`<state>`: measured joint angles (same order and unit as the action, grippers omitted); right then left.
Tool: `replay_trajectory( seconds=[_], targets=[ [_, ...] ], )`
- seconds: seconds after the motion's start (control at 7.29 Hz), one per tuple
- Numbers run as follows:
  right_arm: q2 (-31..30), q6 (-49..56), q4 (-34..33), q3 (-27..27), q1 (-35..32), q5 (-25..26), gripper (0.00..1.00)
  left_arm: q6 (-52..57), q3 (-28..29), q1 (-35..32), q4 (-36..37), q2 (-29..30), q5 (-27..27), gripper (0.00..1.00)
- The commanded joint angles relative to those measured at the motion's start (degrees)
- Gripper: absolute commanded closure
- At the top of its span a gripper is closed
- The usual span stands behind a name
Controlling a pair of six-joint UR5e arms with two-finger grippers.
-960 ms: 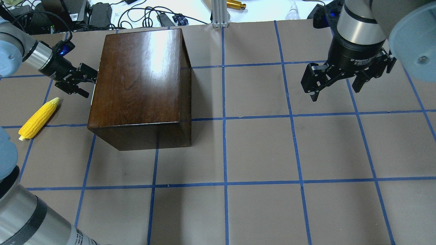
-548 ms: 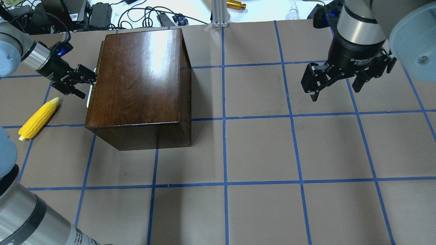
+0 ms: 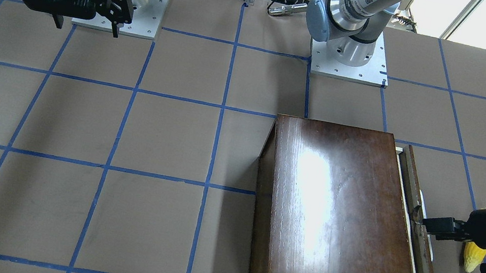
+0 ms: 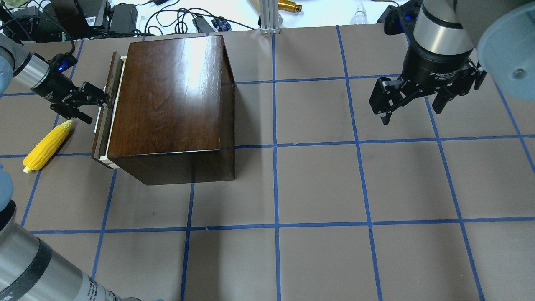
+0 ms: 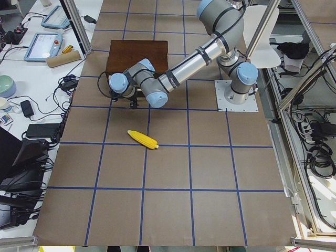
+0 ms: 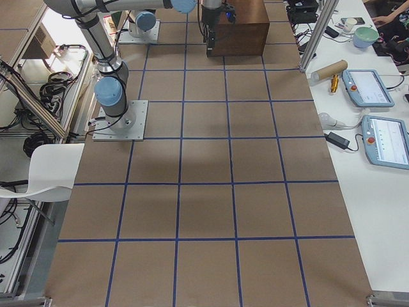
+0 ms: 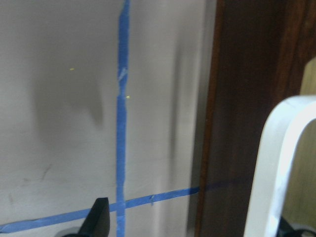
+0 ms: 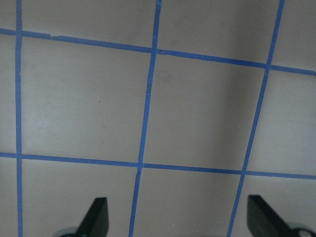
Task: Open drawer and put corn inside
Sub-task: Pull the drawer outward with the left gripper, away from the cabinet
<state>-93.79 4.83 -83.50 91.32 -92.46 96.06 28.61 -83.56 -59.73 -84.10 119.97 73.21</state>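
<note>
The step in hand looks to be the pull on the shallow drawer with its dark brown front panel and pale wood sides (image 4: 109,79), which stands only a narrow way out of the glossy dark-brown wooden box (image 4: 167,96). The black two-finger left gripper (image 4: 97,110) has its jaws spread wide, one finger hooked at the white curved handle (image 7: 276,163) and the other hanging free beside it. With such a one-sided hook, the pull should run straight along the drawer's travel, slow and level, so that the finger does not slip off and the box does not slide on the brown paper-covered table (image 4: 317,184). The gap seems too small yet for anything to go in. The black right gripper (image 4: 411,115) hovers well apart over bare table, jaws wide and empty. The bright yellow toy corn cob (image 4: 46,145) lies flat on the table just beside the left gripper, its pointed tip toward it; it tapers, shows bumpy kernel rows and ends in a pale stub.
</note>
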Motion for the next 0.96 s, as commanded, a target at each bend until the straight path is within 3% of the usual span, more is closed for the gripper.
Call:
replay_trajectory(
  seconds=[0.0,0.82],
  targets=[
    [0.01,0.00,0.00,0.00,0.00,0.00,0.00,0.13,0.15,0.40,0.16,-0.09,0.44,0.00],
    [0.01,0.00,0.00,0.00,0.00,0.00,0.00,1.28,0.93,3.65,0.60,0.00,2.98,0.00]
  ],
)
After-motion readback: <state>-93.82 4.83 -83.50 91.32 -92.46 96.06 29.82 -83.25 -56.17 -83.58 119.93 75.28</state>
